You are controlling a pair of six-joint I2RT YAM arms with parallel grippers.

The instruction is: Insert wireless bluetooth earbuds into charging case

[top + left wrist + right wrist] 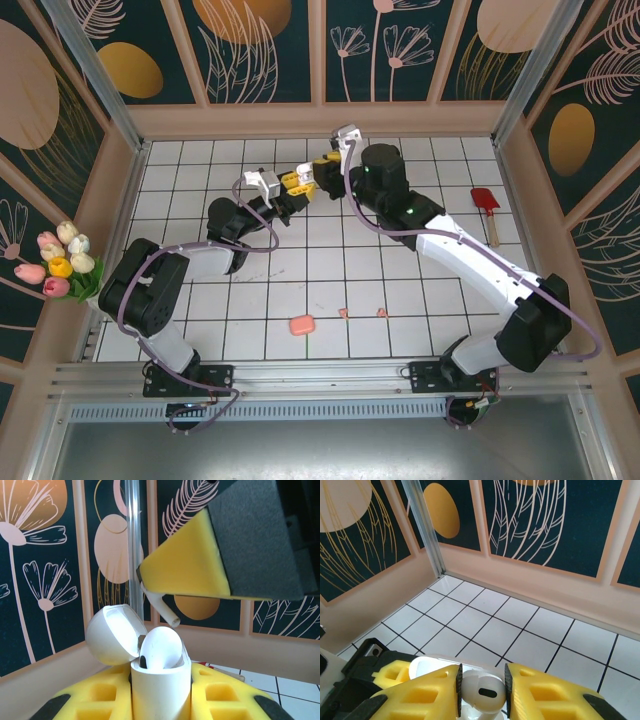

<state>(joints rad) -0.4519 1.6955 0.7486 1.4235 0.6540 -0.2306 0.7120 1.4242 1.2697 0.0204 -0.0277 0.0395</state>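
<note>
My left gripper is shut on a white charging case, held upright with its lid swung open to the left. One white earbud sits in the case. My right gripper holds the second white earbud, just above the case's open mouth; its stem pokes out under the right gripper's yellow finger. In the top view both grippers meet above the far middle tiles, left gripper and right gripper. Two salmon-pink earbuds lie on the near tiles.
A salmon-pink closed case lies on the near tiles, left of the pink earbuds. A red spatula rests at the far right. A bunch of tulips hangs over the left wall. Patterned walls enclose the tiled floor.
</note>
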